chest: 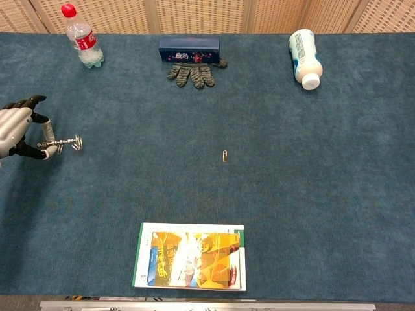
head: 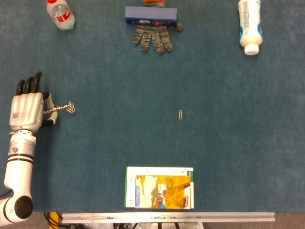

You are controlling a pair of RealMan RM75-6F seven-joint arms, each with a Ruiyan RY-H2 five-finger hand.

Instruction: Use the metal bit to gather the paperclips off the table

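Your left robot hand (head: 27, 110) pinches the metal bit (head: 56, 109) well left of the lone paperclip (head: 181, 114), palm down, forearm extended.

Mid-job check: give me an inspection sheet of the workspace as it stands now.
Surface: blue-green carpeted table, metal rail at near edge.
Job's things: thin metal bit with paperclips clinging at its tip; one loose silver paperclip mid-table.
Clutter: red-capped clear water bottle, dark blue box, grey knit glove, white bottle lying down, colourful booklet.
Hands: left hand pinches the bit; right not in view.
Cables: black cables at the near edge, lower left.
Surroundings: woven panels behind table.
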